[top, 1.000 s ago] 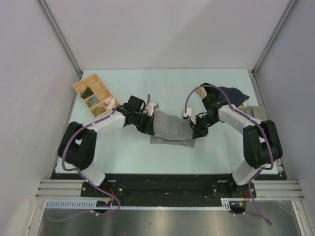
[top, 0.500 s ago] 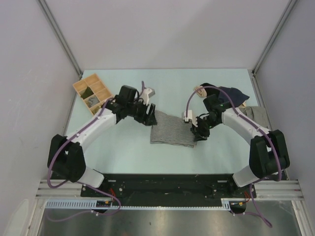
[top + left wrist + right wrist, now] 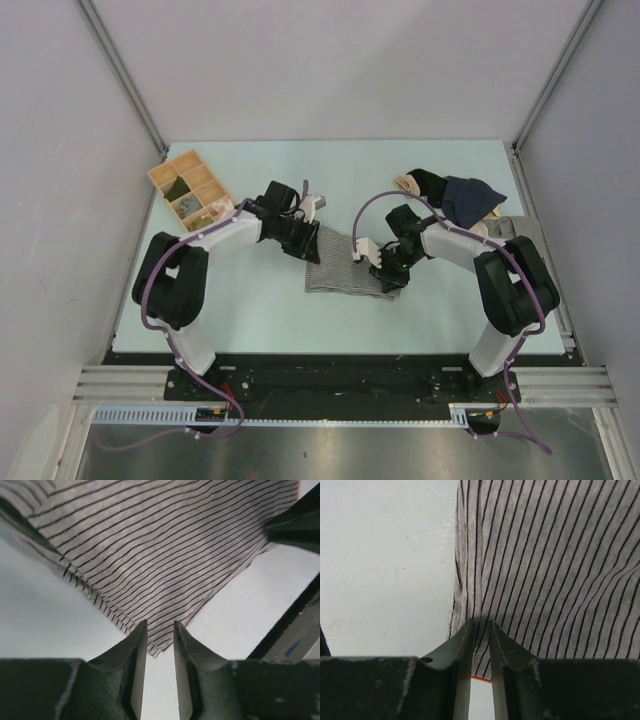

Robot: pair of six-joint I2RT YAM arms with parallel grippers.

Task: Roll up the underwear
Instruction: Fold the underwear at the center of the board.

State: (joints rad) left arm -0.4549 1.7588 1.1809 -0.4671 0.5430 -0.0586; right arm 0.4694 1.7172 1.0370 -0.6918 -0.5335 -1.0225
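Note:
The underwear (image 3: 345, 265), grey with fine dark stripes, lies flat in the middle of the table. My left gripper (image 3: 308, 240) is at its near left corner. In the left wrist view the jaws (image 3: 160, 625) stand a narrow gap apart, with the cloth's corner (image 3: 160, 580) lying between the fingertips. My right gripper (image 3: 385, 268) is at the cloth's right edge. In the right wrist view its jaws (image 3: 480, 624) are a narrow gap apart with the tips down on the striped cloth (image 3: 545, 565). An orange hem edge shows between them. The cloth is not bunched in either gripper.
A wooden compartment tray (image 3: 190, 192) stands at the far left. A navy blue garment (image 3: 465, 195) and a beige-grey garment (image 3: 515, 228) lie at the far right, with a small rolled beige item (image 3: 408, 182) beside them. Grey walls enclose the table.
The left arm swung out to the left and came back to the cloth's near left corner. The right gripper slid a little left onto the cloth's right edge. The cloth has hardly moved.

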